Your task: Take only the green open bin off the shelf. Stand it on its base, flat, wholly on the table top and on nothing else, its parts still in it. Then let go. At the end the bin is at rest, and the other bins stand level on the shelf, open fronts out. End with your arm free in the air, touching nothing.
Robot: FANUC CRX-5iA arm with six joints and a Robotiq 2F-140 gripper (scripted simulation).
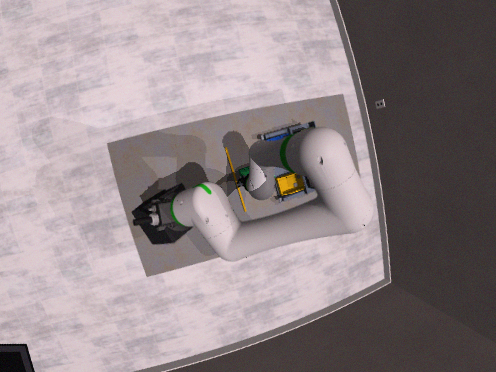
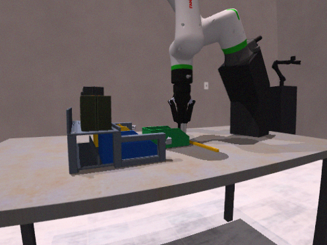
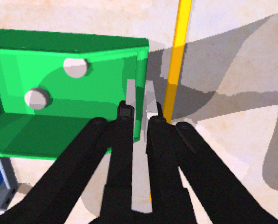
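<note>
The claw (image 1: 243,181) (image 2: 182,126) (image 3: 138,92), clenched on the near wall of the green open bin (image 1: 244,172) (image 2: 178,137) (image 3: 100,85) at nine o'clock in the wrist view, should settle its base flat, clear of the yellow strip (image 1: 230,160) (image 2: 208,147) (image 3: 176,65), before releasing.

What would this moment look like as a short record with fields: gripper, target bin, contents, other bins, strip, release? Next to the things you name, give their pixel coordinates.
gripper (image 1: 242,182) (image 2: 182,125) (image 3: 138,92): shut on the green bin's end wall, one finger inside, one outside
green bin (image 1: 244,172) (image 2: 178,137) (image 3: 100,90): off the shelf (image 1: 261,136) (image 2: 117,149) (image 3: 8,192); full base contact cannot be told
contents: two round pale parts (image 3: 76,67) visible
blue bin (image 1: 276,138) (image 2: 138,150): on the shelf
yellow bin (image 1: 290,185) (image 2: 95,141): on the shelf
yellow strip (image 1: 230,160) (image 2: 206,146) (image 3: 175,65): beyond the gripped wall
release: not done
</note>
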